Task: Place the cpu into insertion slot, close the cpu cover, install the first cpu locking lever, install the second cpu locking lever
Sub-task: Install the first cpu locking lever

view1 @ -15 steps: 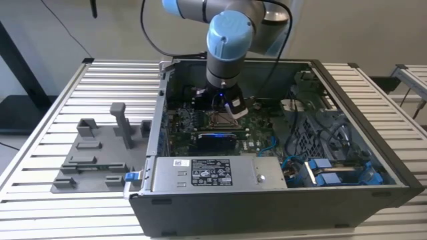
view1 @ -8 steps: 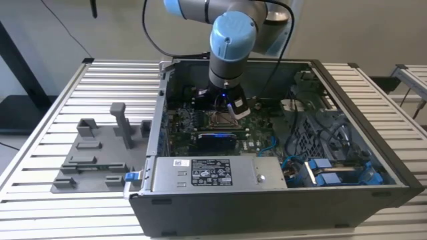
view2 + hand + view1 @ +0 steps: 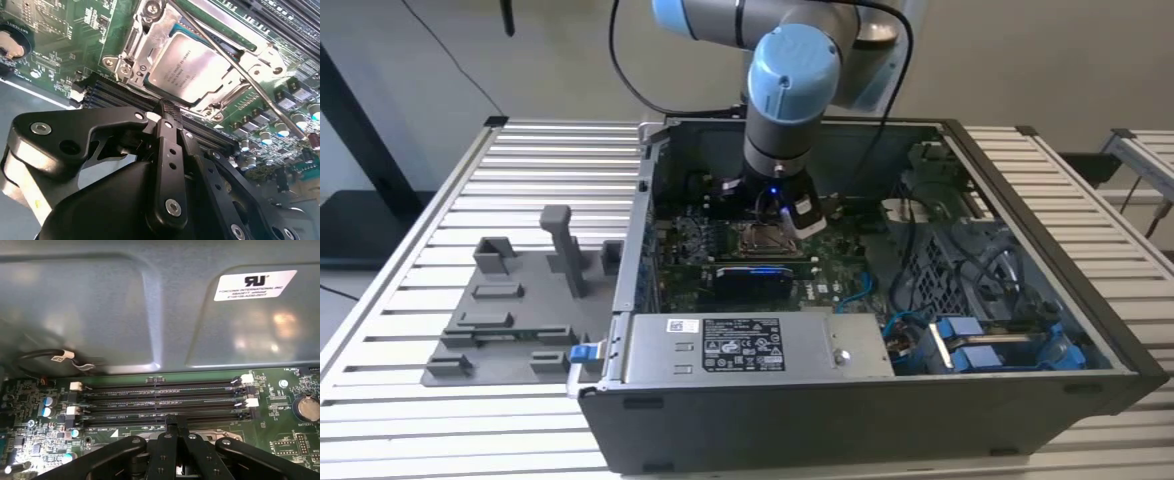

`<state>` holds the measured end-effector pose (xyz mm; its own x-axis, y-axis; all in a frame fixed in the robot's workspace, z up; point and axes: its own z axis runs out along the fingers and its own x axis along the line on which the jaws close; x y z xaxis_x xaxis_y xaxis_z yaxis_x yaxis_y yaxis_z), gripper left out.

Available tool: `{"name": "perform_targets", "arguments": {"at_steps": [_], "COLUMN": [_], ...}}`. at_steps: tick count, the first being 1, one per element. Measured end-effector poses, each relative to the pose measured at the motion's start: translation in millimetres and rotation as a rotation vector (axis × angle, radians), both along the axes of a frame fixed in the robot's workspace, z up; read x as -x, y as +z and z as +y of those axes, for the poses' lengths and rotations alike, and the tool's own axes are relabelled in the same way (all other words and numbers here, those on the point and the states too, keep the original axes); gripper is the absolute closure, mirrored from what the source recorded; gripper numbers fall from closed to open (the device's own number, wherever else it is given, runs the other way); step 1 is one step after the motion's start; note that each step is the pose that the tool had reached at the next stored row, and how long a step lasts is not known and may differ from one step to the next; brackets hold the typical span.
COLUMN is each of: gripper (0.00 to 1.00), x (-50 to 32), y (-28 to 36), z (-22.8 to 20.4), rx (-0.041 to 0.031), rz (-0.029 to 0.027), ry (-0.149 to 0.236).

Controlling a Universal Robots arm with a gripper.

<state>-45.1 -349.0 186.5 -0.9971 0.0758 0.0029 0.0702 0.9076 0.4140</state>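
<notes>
Starting at the exterior view's left, I see the grey fixture plate (image 3: 507,320) lying on the slatted table (image 3: 400,250), well apart from the work. Moving to the middle of the frame, my gripper (image 3: 771,212) hangs inside the computer case (image 3: 854,400), just above the insertion slot (image 3: 765,238). In the second wrist view the cpu (image 3: 192,70) sits in that slot with the cpu cover (image 3: 150,47) lying flat around it, so I call those two steps done. The fingers (image 3: 167,150) are pressed together, pinching nothing I can see. One thin locking lever (image 3: 250,84) slants across the socket corner and looks unlatched to me; the other I cannot make out.
</notes>
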Motion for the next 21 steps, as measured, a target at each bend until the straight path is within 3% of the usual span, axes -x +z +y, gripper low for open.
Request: {"name": "perform_targets", "arguments": {"at_steps": [10,18,21], "gripper": [0.89,0.89,0.89], "x": [-5.8,-7.1,-7.3], "y": [-1.6,-2.1,-2.1], "z": [0.6,0.9,0.9], "rx": [-0.0004,-0.0100,-0.0102], "rz": [0.0000,-0.0002,-0.0001], "ry": [0.000,0.000,0.000]}}
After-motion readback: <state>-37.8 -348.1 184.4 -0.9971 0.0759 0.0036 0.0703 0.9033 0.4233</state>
